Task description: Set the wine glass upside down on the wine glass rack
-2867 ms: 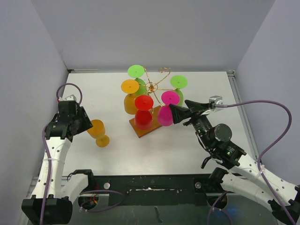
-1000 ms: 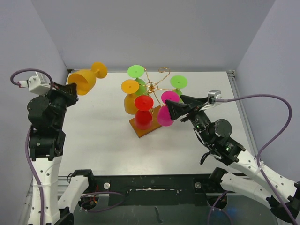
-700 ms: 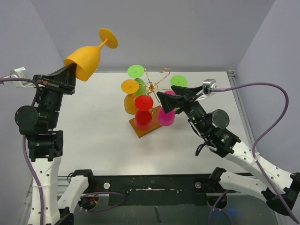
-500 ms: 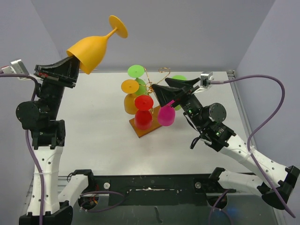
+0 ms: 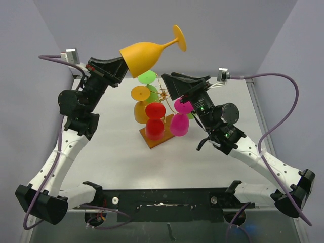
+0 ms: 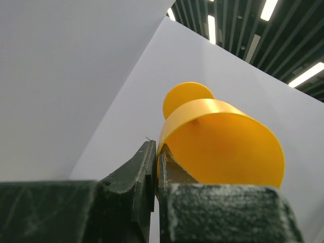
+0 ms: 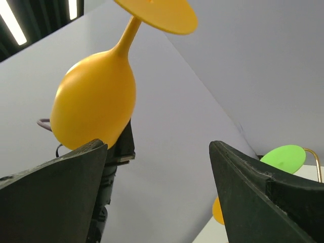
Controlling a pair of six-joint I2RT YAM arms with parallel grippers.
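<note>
Wine glass: an orange wine glass (image 5: 144,53) is held in the air, tipped almost onto its side, with the bowl toward the left arm and the round foot pointing up and to the right. In the top view it is seen above the far left part of the rack, not touching it.
Hold on the glass: the bowl's rim is pinched from inside and outside by the left gripper (image 5: 120,70); in the left wrist view the rim wall (image 6: 223,142) is seen clamped between the two dark fingers (image 6: 147,162).
Wine glass rack: the gold wire stand (image 5: 163,94) is set on its brown wooden base near the middle of the white table (image 5: 116,152).
Glasses on the rack: a green (image 5: 147,77), an orange (image 5: 140,93), a red (image 5: 155,110) and a magenta glass (image 5: 183,106) are hung upside down, feet uppermost.
Right gripper: the right gripper (image 5: 169,83) is raised over the right side of the rack, its fingers spread wide with nothing between them, and is pointed toward the held glass.
Right wrist view: the orange bowl and stem (image 7: 93,109) are seen beyond the parted fingers (image 7: 50,192), apart from them; a green foot and a piece of gold wire appear at the right edge.
</note>
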